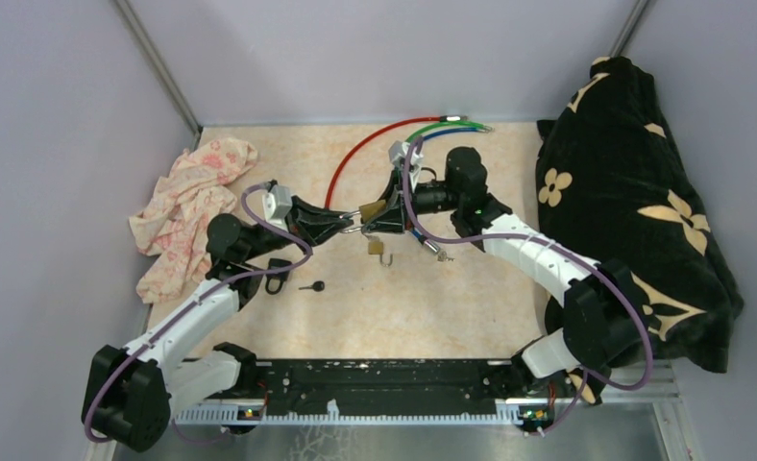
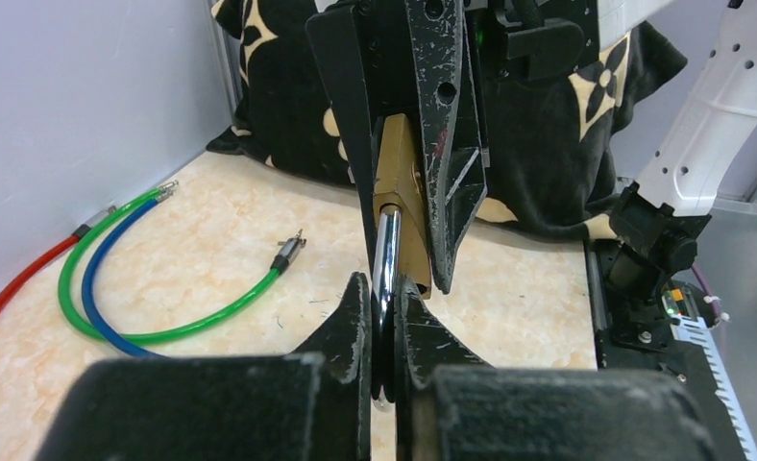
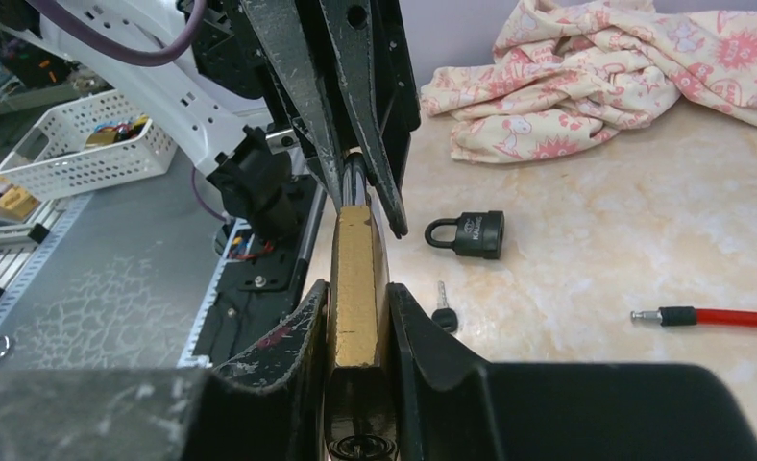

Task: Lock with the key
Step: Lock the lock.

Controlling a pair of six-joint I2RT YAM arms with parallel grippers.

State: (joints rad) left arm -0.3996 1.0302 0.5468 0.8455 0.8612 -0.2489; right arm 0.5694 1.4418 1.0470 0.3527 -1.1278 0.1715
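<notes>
A brass padlock (image 1: 371,209) is held above the table between both grippers. My right gripper (image 3: 355,293) is shut on its brass body (image 3: 355,264). My left gripper (image 2: 384,285) is shut on its silver shackle (image 2: 387,252), just below the body (image 2: 401,187). In the top view the left gripper (image 1: 344,227) and right gripper (image 1: 381,219) meet tip to tip. A key with a black head (image 1: 312,286) lies loose on the table; it also shows in the right wrist view (image 3: 442,315). The padlock's keyhole end shows at the bottom edge of the right wrist view.
A black padlock (image 1: 277,279) lies by the left arm. A second brass padlock (image 1: 378,248) lies under the grippers. Red (image 1: 355,154), green and blue cables curl at the back. A pink cloth (image 1: 187,206) lies left, a black flowered bag (image 1: 634,211) right.
</notes>
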